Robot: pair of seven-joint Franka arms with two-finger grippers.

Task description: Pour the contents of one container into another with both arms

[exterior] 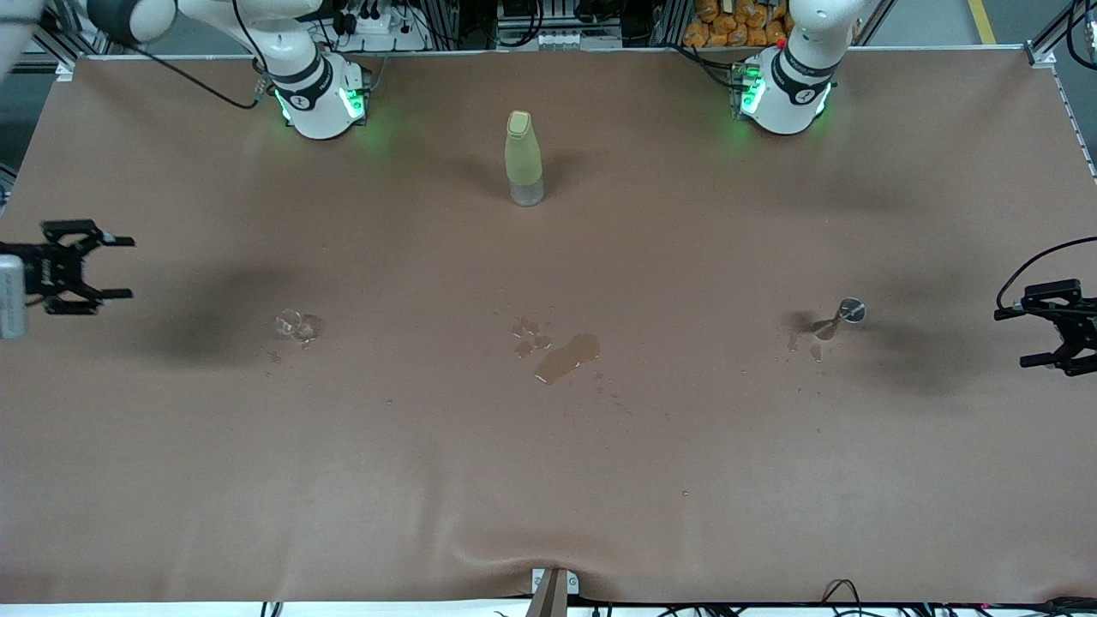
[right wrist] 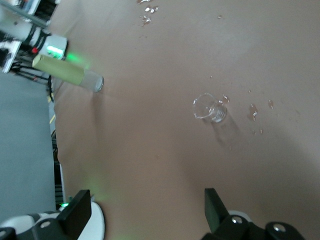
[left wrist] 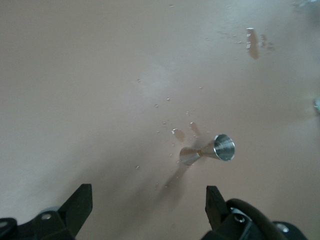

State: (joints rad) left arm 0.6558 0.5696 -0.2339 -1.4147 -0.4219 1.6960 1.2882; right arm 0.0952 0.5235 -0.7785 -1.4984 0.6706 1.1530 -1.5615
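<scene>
Left gripper (exterior: 1052,337) moving through the air at the left arm's end of the table (exterior: 548,480), fingers spread wide, nothing between them. Right gripper (exterior: 110,267) likewise moving over the right arm's end of the table, fingers apart and empty. Both arms moving, well clear of everything on the brown cloth.

Standing upright between the two bases, midway along the table and nearest the robots: a pale yellow-green bottle (exterior: 524,157) with a clear bottom and a capped top. Seen also from the right wrist (right wrist: 67,73).

Standing upright toward the left arm's end: a small metal jigger (exterior: 841,316), open mouth showing, a few wet drops just beside it. From the left wrist, framed between the spread fingers (left wrist: 77,207) but well apart from them, jigger (left wrist: 210,150) standing upright with its shadow alongside.

Toward the right arm's end: a small clear glass (exterior: 297,325), apparently standing upright, though hard to be sure given how transparent it is; small drops next to it. Same glass (right wrist: 209,108) in the right wrist view.

Between jigger and glass, nearer the front camera than the bottle: a spilled puddle (exterior: 566,357) with smaller wet patches beside it.
</scene>
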